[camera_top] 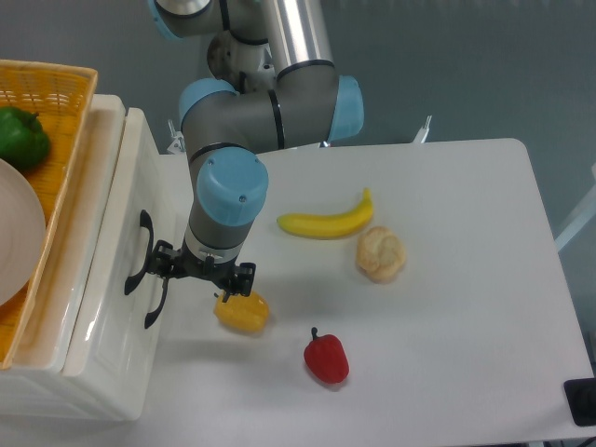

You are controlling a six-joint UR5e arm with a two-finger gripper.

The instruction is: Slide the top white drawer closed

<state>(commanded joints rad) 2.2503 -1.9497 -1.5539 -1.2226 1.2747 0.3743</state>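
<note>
White and flat, the surface (447,186) fills most of the frame, with a grey wall behind it. On it lie a banana (326,222), a bread roll (380,253), a red pepper (326,358) and a yellow pepper (242,312). At the left edge stands a white cabinet (112,382). A yellow basket (56,93) sits on top of it, with a green pepper (20,137) and a plate (17,242) inside.

The top white drawer (116,214) is at the left of the frame. Its black handle (142,250) faces the surface. I think it looks nearly shut, maybe sticking out a little.

The gripper (200,268) hangs low at the left middle, just beside the handles and right above the yellow pepper. It holds nothing. It is wide open, with the fingers in plain view. It is probably there to push the drawer front in.
</note>
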